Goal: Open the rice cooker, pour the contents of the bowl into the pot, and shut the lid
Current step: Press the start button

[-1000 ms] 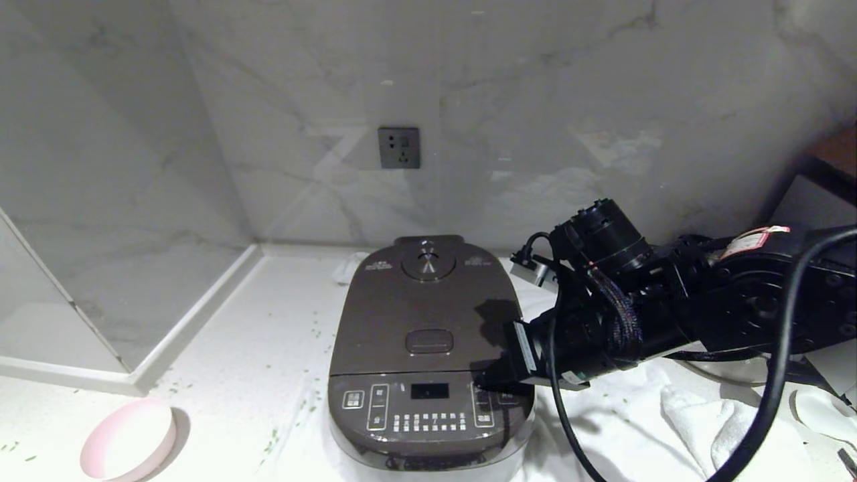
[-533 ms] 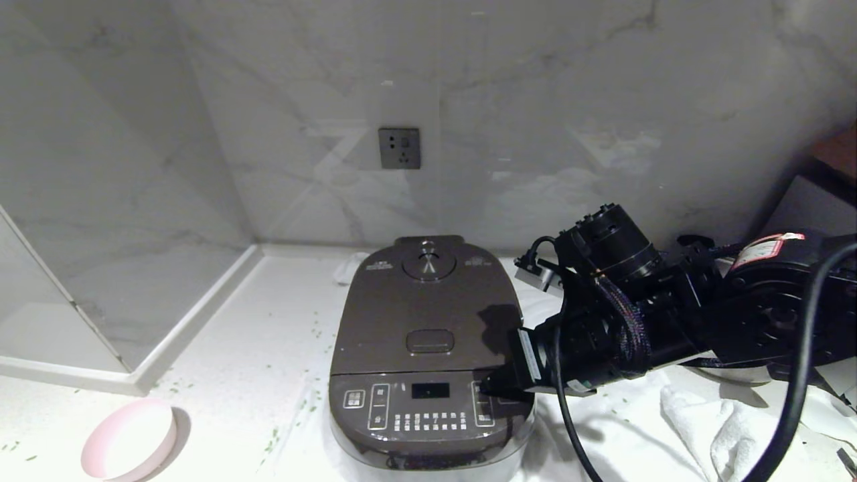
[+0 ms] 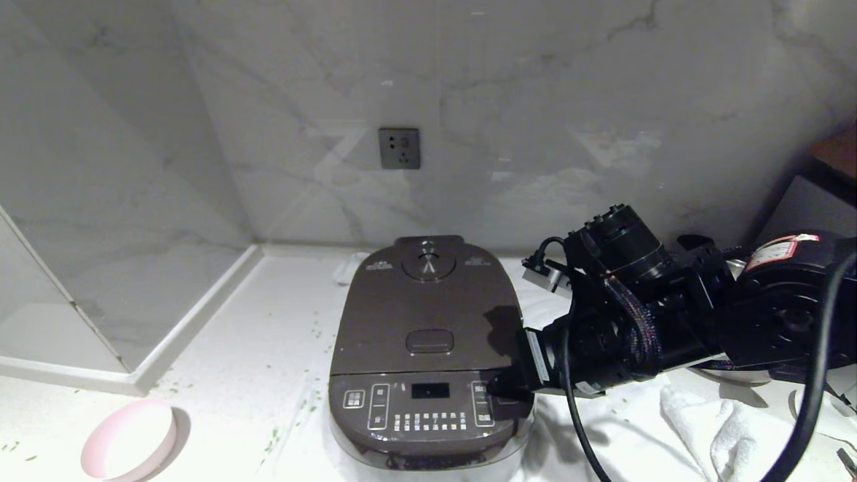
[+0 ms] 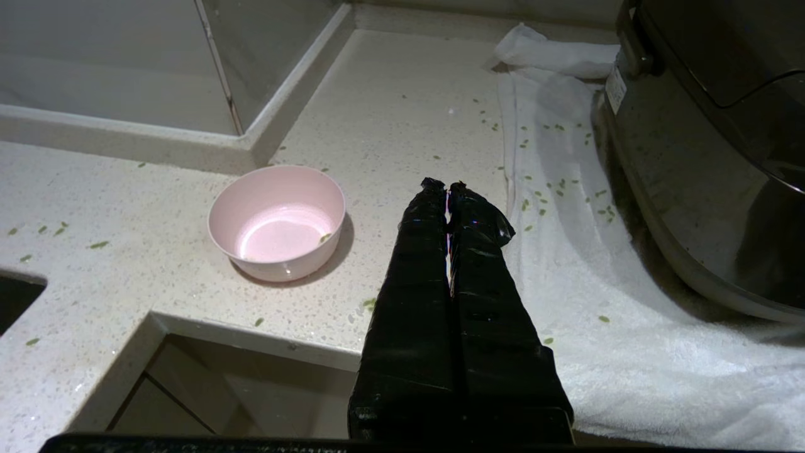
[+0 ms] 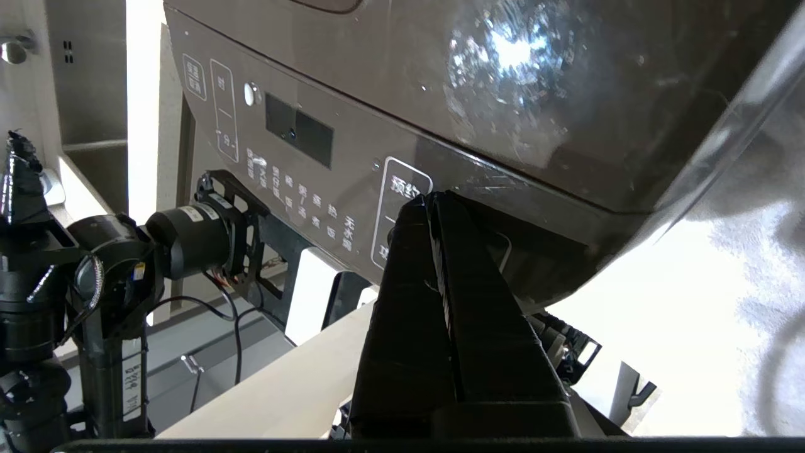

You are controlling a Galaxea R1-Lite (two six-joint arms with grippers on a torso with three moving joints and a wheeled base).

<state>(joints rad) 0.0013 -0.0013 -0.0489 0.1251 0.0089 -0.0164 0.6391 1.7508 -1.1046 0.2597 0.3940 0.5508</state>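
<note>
Reaching in slanted downward from 3 o'clock, right hand [image 3: 499,387] clenched empty at rice cooker [image 3: 428,348] panel; left hand [image 4: 448,189] clenched, hanging over bench [image 4: 390,113]; bowl [image 3: 128,440] sitting at 8 o'clock.

Rice cooker [image 3: 428,355], dark brown-grey, rounded-square, centre of head view, standing on white cloth; front button panel with small display and white Chinese labels faces viewer. Lid [image 3: 427,308] shut flat, round steam vent at rear, oblong button mid-top. Bowl [image 3: 128,440], small, pale pink, upright at lower left of frame, well apart from cooker, one green bit [image 4: 324,237] inside. Pot hidden under lid.
</note>
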